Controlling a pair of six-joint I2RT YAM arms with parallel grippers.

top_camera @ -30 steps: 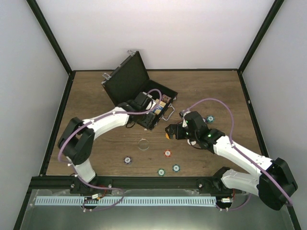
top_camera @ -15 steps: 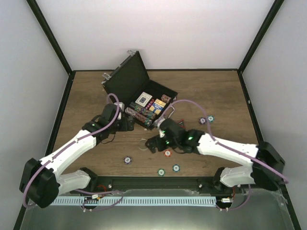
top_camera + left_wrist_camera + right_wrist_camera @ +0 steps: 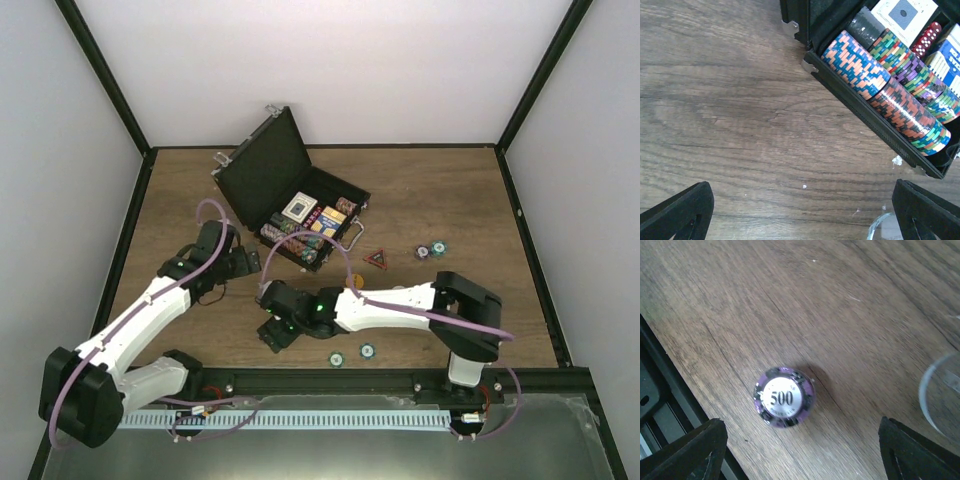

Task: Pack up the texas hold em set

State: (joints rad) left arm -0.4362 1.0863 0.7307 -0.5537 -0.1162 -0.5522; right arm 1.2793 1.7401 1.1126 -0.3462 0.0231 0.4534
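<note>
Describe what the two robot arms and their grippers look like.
Both the left arm and right arm have white tubular links with black joints. A purple cable loops along each. The left gripper and right gripper end in matte black, wedge-shaped fingers. No markings show.

**Top external:** high behind the arm bases, looking down on the whole table point(image 3: 430, 190).
**Left wrist:** close over the wood, facing the briefcase point(image 3: 865, 114) corner ahead of the left gripper point(image 3: 802, 200).
**Right wrist:** close over a purple chip point(image 3: 784, 396) ahead of the right gripper point(image 3: 800, 440).
Both wrist views clip a clear round rim point(image 3: 877, 223).
</note>
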